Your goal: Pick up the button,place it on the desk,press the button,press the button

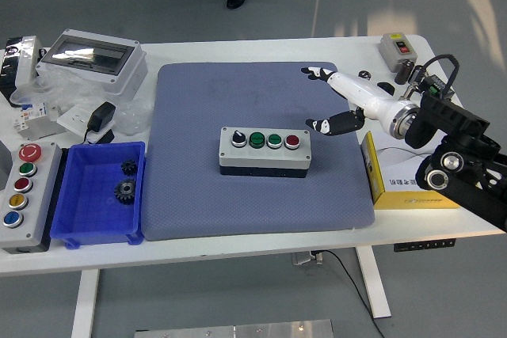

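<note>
A grey button box (264, 150) lies flat in the middle of the blue-grey mat (206, 100). Its top carries a black selector knob, two green buttons and a red button (292, 141) in a row. My right hand (318, 100), white with black fingertips, hovers above the mat's right part, up and to the right of the box. Its fingers are spread and hold nothing, and it is clear of the box. The left arm is out of sight.
A blue bin (99, 192) with two black gears stands left of the mat. A second, taller button box (21, 185) sits at the far left. A grey enclosure (93, 59) is at the back left. A yellow box (404, 187) and small parts lie at the right.
</note>
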You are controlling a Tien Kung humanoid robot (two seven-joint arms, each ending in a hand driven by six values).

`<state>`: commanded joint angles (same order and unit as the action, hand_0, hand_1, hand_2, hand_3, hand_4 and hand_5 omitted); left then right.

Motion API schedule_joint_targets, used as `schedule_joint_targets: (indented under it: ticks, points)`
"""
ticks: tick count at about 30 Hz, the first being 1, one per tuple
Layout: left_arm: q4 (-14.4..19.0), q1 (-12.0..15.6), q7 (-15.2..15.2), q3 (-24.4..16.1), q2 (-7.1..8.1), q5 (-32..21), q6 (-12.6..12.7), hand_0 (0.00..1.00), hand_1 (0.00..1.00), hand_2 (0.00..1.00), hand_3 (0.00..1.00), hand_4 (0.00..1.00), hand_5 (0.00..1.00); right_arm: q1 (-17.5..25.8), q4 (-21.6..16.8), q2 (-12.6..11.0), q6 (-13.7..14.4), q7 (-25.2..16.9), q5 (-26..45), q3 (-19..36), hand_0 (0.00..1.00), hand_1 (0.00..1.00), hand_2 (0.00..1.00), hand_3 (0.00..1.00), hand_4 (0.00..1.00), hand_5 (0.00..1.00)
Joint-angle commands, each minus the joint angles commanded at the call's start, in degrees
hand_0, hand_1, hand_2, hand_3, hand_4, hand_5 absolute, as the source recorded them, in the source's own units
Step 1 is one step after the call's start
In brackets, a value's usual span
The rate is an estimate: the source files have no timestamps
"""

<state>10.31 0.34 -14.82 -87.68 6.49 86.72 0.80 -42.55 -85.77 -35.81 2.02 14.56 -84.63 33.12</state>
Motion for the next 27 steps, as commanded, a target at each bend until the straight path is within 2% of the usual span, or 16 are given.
schedule_joint_targets:
  ticks: [4,5,10,11,16,17,22,23,27]
  points:
    - [0.0,0.02,-0.24,-0.03,0.1,0.02,0.15,0.619,0.558,0.552,0.599,0.52,0.236,-1.34,-0.75,-0.72,-3.97,2.37,1.78,0.5,0.929,0.938,0.929,0.98,0.696,0.225]
    - [0.0,0.03,-0.26,-0.02,0.12,0.0,0.17,0.619,0.558,0.552,0.6,0.52,0.235,-1.63,-0.86,-0.81,-5.16,3.05,2.65,0.5,0.341,0.495,0.609,0.837,0.483,0.255]
    - [0.0,0.05,-0.31,-0.05,0.13,0.03,0.2,0.619,0.558,0.552,0.6,0.52,0.235,-2.69,-1.0,0.08,-9.77,5.3,6.32,0.2,0.341,0.495,0.609,0.837,0.483,0.255]
    - [0.0,0.06,-0.33,-0.06,0.11,0.06,0.18,0.619,0.557,0.552,0.603,0.521,0.235,-2.92,-0.98,0.49,-10.14,5.58,6.57,0.14,0.059,0.202,0.268,0.747,0.293,0.118]
    - [0.0,0.12,-0.36,-0.09,0.13,0.13,0.16,0.619,0.557,0.552,0.603,0.521,0.235,-4.1,-0.79,2.03,-10.91,6.61,6.57,-0.22,0.059,0.202,0.268,0.747,0.293,0.118]
    - [0.0,0.13,-0.36,-0.1,0.14,0.14,0.16,0.619,0.557,0.552,0.603,0.522,0.236,-4.35,-0.79,2.22,-10.99,6.82,6.46,-0.3,0.002,0.119,0.197,0.739,0.297,0.063]
    - [0.0,0.17,-0.33,0.01,0.15,-0.03,0.16,0.619,0.557,0.552,0.603,0.522,0.236,-5.35,-0.86,2.79,-11.41,7.7,6.0,-1.01,0.002,0.119,0.197,0.739,0.297,0.063]
    - [0.0,0.17,-0.34,0.05,0.14,-0.09,0.16,0.619,0.557,0.552,0.603,0.523,0.236,-5.5,-0.88,2.9,-11.81,8.05,5.97,-1.33,0.002,0.098,0.191,0.738,0.304,0.023]
    - [0.0,0.15,-0.33,0.09,0.12,-0.17,0.16,0.619,0.557,0.552,0.603,0.523,0.236,-5.54,-0.75,2.93,-13.15,9.19,5.95,-2.92,0.002,0.098,0.191,0.738,0.304,0.023]
